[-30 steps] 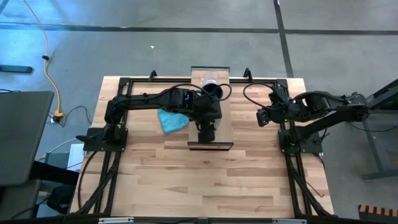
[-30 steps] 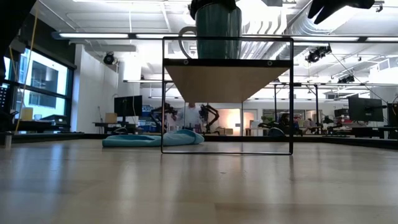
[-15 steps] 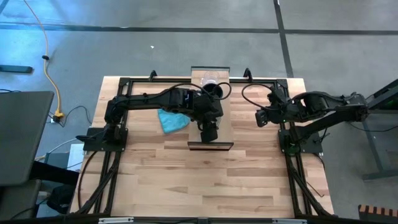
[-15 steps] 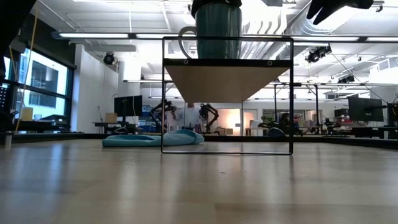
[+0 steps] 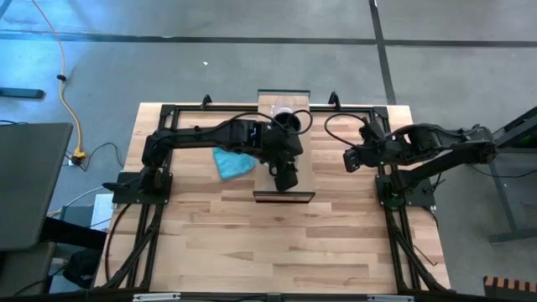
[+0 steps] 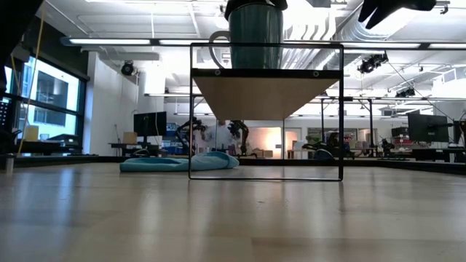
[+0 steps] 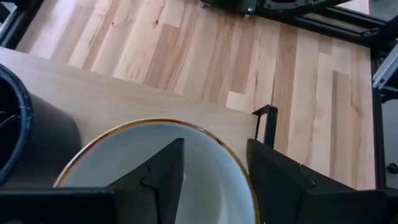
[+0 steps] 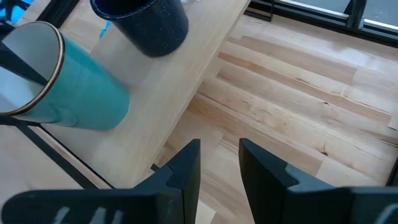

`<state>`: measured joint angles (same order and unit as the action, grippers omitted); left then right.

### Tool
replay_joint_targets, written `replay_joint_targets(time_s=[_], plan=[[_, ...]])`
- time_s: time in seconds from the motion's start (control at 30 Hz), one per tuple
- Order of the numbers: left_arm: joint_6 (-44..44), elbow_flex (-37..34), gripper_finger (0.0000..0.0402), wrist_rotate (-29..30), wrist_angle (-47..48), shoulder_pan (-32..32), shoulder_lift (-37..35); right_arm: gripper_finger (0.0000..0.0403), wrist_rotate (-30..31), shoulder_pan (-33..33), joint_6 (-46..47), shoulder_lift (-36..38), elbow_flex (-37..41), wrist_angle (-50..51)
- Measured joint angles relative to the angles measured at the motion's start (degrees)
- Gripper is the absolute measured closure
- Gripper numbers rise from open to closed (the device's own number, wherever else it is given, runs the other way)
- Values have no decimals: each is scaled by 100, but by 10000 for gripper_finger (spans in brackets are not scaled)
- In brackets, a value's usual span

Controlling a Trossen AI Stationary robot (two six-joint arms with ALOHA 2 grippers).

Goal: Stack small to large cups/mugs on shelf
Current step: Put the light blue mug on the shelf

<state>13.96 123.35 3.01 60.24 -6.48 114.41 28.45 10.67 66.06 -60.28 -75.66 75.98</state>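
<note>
A teal mug with a white inside [image 8: 87, 99] stands on its base at the near end of the light-wood shelf [image 5: 302, 164]; it also shows in the low view [image 6: 255, 36]. A black mug [image 8: 146, 22] stands behind it, and a clear glass cup [image 5: 281, 106] stands at the shelf's far end. My left gripper [image 5: 287, 178] is open above the teal mug. One finger [image 7: 165, 171] is inside the mug and one [image 7: 280, 180] is outside its rim. My right gripper [image 5: 350, 158] is open and empty, in the air right of the shelf. My left gripper comes from above, its open fingers on either side of the teal mug's wall at the rim [image 7: 239, 163]. The rim runs close by the outer finger; whether it touches, I cannot tell. The mug stands upright on the shelf.
A teal cloth [image 5: 231, 162] lies on the table left of the shelf. A black frame rail [image 6: 266, 45] runs above the shelf's near end. The arms' black base frames stand at the table's left and right; the near half is bare wood [image 5: 277, 243].
My left gripper has swung a little toward the table's right above the teal mug. The mug has stayed where it was on the shelf.
</note>
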Motion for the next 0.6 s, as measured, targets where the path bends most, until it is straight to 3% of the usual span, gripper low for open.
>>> replay_joint_targets(time_s=[0.6], plan=[[309,-9,241,90,-62,-81,195,302,0,358,253,-100,7,51]])
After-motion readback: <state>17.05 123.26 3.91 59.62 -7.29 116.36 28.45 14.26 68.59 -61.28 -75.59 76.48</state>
